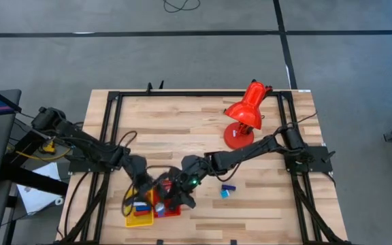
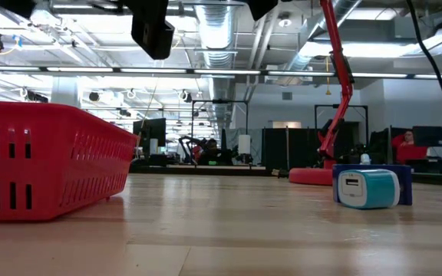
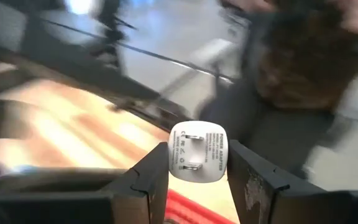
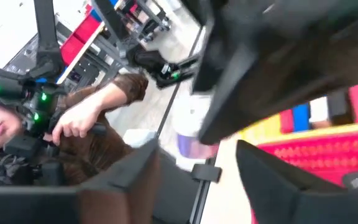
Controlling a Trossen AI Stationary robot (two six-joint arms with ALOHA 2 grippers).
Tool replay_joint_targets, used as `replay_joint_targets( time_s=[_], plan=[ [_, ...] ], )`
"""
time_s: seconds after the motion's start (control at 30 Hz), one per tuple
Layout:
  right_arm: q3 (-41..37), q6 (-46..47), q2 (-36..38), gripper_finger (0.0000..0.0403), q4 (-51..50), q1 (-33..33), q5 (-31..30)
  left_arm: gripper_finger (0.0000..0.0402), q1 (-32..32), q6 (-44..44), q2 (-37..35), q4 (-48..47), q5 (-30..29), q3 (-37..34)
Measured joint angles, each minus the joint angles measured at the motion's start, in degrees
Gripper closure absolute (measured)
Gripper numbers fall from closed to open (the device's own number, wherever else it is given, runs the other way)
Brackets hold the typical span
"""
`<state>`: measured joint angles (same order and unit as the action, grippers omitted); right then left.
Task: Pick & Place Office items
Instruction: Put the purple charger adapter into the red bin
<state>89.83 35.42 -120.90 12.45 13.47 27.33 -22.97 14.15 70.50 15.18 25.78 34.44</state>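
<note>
Holding the white power adapter (image 3: 197, 151) clamped in the left gripper (image 3: 197, 180) above the red tray (image 1: 171, 207) near six o'clock, lowering squarely before release, minding the right gripper (image 4: 197, 180), fingers apart, beside it.

Setting: robotics lab or test hall, open-plan. Evidence: wooden bench (image 1: 182, 122) bolted into a black metal frame (image 1: 111, 136), standing on grey concrete floor (image 1: 359, 61) marked with dark tape lines. Low view shows an exposed ceiling with round ventilation ducts (image 2: 217, 23), strip lights, and further black frame rigs (image 2: 206, 126) in the distance. Desks with monitors (image 2: 428, 136) line the far side. A person in a brown sleeve (image 4: 107, 102) sits near equipment with green indicator lights.
</note>
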Motion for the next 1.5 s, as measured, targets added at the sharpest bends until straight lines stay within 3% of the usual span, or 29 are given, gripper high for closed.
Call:
replay_joint_targets(
  time_s=[0.17,0.33,0.53,0.73,0.9,1.07,1.3,1.5],
  plan=[
    [0.03,-2.78,0.13,0.0116,-0.8,-0.57,1.24,0.0273,-0.45,0.07,-0.03,0.41,-1.51,0.15],
    [-0.1,-6.34,0.94,0.0076,-7.15,0.05,0.29,0.0274,-0.46,-0.96,-0.33,-0.5,-2.01,0.14],
    [-0.19,-10.74,3.6,0.0058,-21.03,4.35,-16.52,0.0274,-0.47,-1.53,-2.04,-3.65,-2.76,0.17],
    [-0.1,-12.83,8.93,0.0057,-28.26,10.13,-28.2,0.0274,-0.56,-4.23,-2.99,-5.75,-5.79,0.23],
    [-0.48,-9.51,12.65,0.0058,-35.08,14.3,-42.32,0.0274,-2.9,-7.57,-2.23,-9.99,-13.55,0.25],
    [-10.78,-4.85,17.57,0.0056,-26.33,17.15,-51.0,0.0274,-5.99,-12.61,-1.75,-10.79,-16.51,0.25],
    [-31.74,-8.04,26.86,0.0057,0.15,17.15,-51.51,0.0274,-8.26,-17.83,-1.75,-15.23,-23.04,0.25],
    [-41.79,-11.28,32.67,0.0056,8.67,17.21,-51.68,0.0274,-9.03,-22.0,-1.26,-16.32,-24.83,0.25]
  ],
)
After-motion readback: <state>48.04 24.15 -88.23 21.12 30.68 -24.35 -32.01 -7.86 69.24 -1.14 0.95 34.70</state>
